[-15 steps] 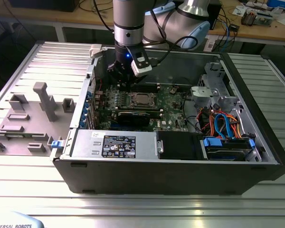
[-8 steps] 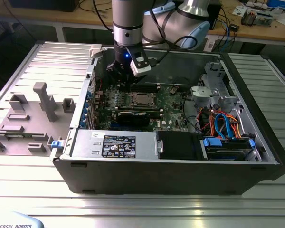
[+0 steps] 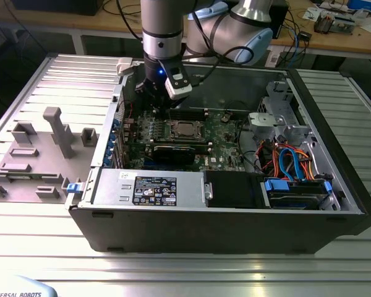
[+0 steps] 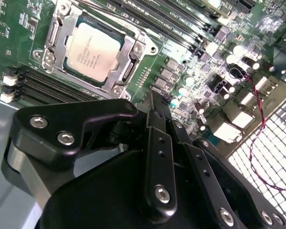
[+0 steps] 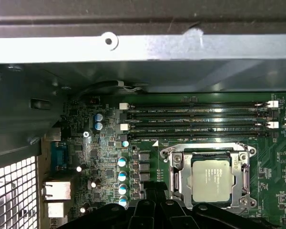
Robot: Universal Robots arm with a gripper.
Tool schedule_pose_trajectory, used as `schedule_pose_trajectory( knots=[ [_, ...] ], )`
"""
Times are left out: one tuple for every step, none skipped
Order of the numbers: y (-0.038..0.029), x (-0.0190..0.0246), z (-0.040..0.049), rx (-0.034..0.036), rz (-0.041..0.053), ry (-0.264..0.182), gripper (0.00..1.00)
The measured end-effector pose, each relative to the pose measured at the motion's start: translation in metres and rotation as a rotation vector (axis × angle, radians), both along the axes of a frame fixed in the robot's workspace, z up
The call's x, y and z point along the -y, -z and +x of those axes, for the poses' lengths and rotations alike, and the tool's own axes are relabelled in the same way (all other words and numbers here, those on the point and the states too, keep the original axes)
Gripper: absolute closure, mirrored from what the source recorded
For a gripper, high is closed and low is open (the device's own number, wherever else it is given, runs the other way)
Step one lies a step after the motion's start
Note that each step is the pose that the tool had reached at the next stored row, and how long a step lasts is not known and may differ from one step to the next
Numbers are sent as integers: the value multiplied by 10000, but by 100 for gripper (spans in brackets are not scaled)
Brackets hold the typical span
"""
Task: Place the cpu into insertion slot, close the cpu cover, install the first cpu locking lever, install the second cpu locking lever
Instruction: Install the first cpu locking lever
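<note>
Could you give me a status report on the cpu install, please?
Gripper shut, empty, just beside the cpu. Chip seated, cpu cover down over it. Nothing blocking.

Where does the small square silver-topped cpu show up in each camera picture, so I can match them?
Exterior view: the small square silver-grey cpu lies mid-motherboard inside the open case, below the arm.
Second wrist view: cpu framed by the silvery metal cpu cover.
First wrist view: cpu in that same cover.
Shared landmark: the long black memory slots alongside it.
</note>
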State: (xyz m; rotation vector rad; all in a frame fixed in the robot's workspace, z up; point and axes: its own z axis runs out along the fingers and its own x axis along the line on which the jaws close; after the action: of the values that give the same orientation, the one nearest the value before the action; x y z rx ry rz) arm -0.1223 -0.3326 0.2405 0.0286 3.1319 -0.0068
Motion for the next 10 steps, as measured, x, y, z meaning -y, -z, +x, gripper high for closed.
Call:
schedule_pose_trajectory(
  knots=[
    [-9,-4,-2,1,1,-2,89],
    [-20,-8,-3,1,1,-2,89],
    [-39,-15,-4,1,1,-2,89],
    [-49,-18,-4,1,1,-5,89],
    [-58,-23,-6,3,3,-13,89],
    [-61,-28,-10,3,3,-24,89],
    [-63,-39,-12,3,2,-42,89],
    [-64,-52,-12,2,2,-74,89],
    [-64,-60,-12,1,1,-120,89],
    [-64,-65,-12,3,2,-158,89]
  ],
)
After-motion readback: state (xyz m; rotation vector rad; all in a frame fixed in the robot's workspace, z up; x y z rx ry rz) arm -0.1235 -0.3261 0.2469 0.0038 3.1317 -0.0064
